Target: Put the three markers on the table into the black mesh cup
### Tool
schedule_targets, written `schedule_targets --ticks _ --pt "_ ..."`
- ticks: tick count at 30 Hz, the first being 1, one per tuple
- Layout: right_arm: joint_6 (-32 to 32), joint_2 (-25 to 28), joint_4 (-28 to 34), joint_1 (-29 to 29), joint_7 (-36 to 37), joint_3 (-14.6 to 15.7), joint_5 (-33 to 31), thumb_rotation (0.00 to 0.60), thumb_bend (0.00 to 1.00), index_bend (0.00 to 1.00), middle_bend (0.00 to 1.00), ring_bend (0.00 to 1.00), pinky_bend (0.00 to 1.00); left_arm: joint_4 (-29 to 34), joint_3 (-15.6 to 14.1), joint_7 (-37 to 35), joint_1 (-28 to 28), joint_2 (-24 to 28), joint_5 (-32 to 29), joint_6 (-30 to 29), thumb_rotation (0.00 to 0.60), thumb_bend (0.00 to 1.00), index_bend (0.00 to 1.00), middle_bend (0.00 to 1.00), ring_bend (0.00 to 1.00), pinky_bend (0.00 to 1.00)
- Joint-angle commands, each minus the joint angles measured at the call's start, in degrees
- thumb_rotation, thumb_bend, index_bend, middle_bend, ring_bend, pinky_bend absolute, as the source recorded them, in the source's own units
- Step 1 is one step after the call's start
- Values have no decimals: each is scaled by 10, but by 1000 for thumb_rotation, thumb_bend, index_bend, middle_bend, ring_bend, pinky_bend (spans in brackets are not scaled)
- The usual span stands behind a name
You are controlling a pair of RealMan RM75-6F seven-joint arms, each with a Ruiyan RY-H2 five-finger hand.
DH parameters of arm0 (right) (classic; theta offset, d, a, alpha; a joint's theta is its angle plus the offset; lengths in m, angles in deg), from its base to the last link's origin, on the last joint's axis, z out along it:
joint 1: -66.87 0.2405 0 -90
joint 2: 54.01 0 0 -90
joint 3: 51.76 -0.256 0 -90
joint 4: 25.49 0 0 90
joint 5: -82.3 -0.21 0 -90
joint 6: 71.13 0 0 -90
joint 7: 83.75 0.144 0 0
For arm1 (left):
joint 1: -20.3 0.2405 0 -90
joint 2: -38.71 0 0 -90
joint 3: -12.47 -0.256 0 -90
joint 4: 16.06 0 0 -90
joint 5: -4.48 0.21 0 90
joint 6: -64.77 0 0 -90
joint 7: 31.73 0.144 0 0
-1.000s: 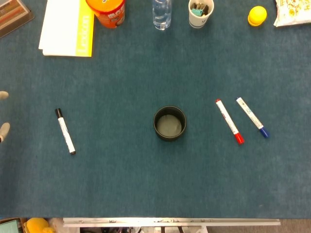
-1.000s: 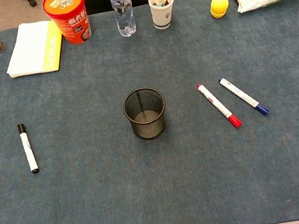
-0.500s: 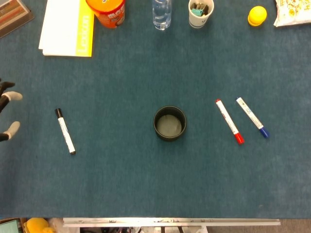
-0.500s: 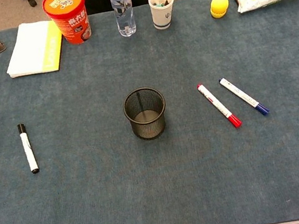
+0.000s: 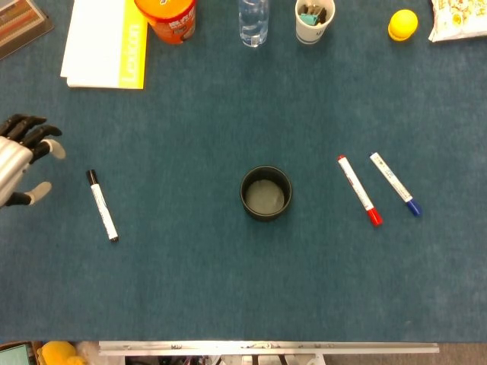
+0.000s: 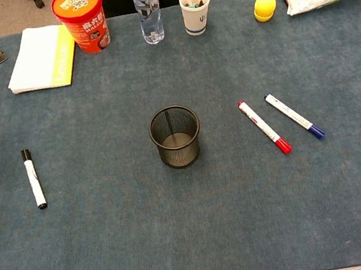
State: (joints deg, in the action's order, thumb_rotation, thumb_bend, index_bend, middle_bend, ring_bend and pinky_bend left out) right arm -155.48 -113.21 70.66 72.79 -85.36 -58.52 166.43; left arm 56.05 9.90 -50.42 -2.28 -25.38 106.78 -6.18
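We see only part of the left hand [image 5: 21, 161], cut by the left edge in both views, while the orange tub [image 5: 166, 18], water bottle [image 5: 253, 21] and snack bag [image 5: 459, 18] are cropped at the head view's top edge.

Black mesh cup [image 5: 265, 193]; red marker [image 5: 359, 190]; blue tablecloth [image 5: 228, 289].

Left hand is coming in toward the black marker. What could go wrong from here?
1. The black marker lies flat on the table, so the open left hand may roll it away rather than pinch it.
2. The black mesh cup stands free and looks light; a marker dropped at a slant could tip it.
3. The red marker and blue marker lie close together; grasping one may nudge the other.
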Motion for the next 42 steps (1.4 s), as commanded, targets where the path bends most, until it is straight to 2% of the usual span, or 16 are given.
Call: schedule_targets --ticks 1,12,20,35,42 --pt "3 -1 0 1 -1 1 -1 600 94 178 257 100 193 -18 -10 -11 -15 -9 14 5 600 232 386 246 152 163" --pt "10 -3 -3 5 -1 3 -4 600 94 177 257 100 193 -34 -31 -8 -29 -25 38 -16 600 232 386 250 152 163" --pt "13 -6 -3 7 -4 6 -3 600 94 178 257 100 193 -78 -54 -1 -34 -47 76 -52 600 232 386 250 152 163" --pt "13 -7 6 6 -14 12 -1 600 94 178 257 99 193 -191 -94 7 -24 -127 119 -113 600 232 443 245 151 163" --pt "12 -8 14 3 -25 15 -2 600 94 177 257 100 193 -291 -116 -6 -29 -178 150 -151 600 232 459 245 148 163"
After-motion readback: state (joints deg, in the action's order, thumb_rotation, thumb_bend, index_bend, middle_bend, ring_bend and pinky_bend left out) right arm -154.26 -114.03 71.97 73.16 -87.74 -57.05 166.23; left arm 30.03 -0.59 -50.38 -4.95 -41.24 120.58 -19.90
